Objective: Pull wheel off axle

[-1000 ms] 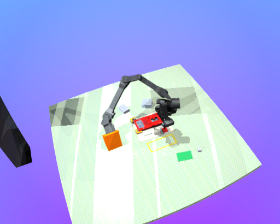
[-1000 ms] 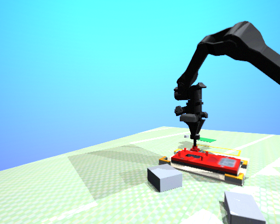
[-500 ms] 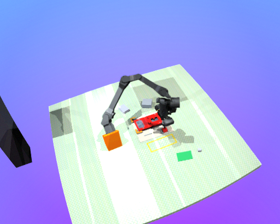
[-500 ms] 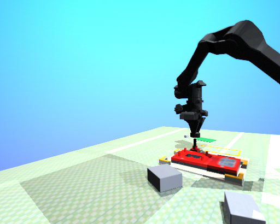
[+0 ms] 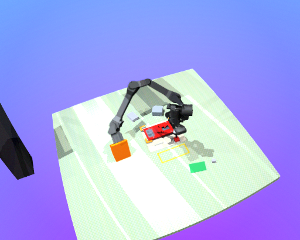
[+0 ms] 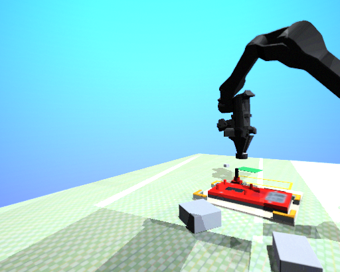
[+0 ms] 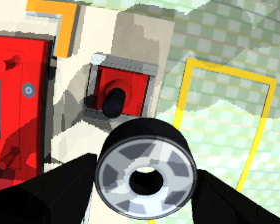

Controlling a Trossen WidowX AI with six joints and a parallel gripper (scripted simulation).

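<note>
Wheel [image 7: 145, 177] between jaws, above axle [image 7: 114, 103]

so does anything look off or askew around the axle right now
Nothing stands out. The wheel is off the axle, held level in the gripper above it, and the axle stands upright on its red base. The yellow marked area lies beside it.

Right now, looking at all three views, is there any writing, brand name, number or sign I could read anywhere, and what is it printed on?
None: no readable word, number or brand shows in any view.
Red board: only dark cutouts and a grey panel, no letters.
Wheel in the gripper: plain grey spokes, no marking.
Yellow outline on the table: a bare rectangle, no text.
Green patch, orange block, grey boxes: blank faces.
</note>
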